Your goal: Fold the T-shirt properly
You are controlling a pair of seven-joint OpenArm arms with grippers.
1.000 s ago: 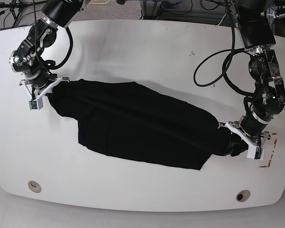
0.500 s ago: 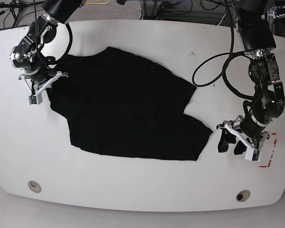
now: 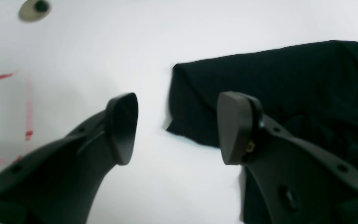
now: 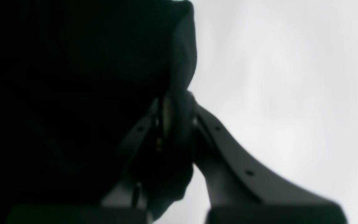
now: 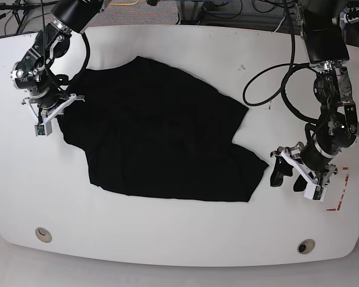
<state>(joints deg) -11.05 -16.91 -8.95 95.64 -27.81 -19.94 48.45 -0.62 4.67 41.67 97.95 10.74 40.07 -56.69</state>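
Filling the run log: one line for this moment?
left pincer: open, empty | right pincer: shut on T-shirt edge | T-shirt: spread, unfolded

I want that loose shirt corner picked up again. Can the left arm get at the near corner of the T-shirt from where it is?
Probably yes. The left gripper is open and empty, with the T-shirt corner just beyond its fingertips and only bare table between.

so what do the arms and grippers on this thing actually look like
Both arms are black with chunky jointed segments and loose black cables looping beside them. The left gripper and the right gripper sit in white bracket frames. Close up, the left gripper's fingers are matte black, with flat rounded paddle-shaped pads and small holes along their stems.
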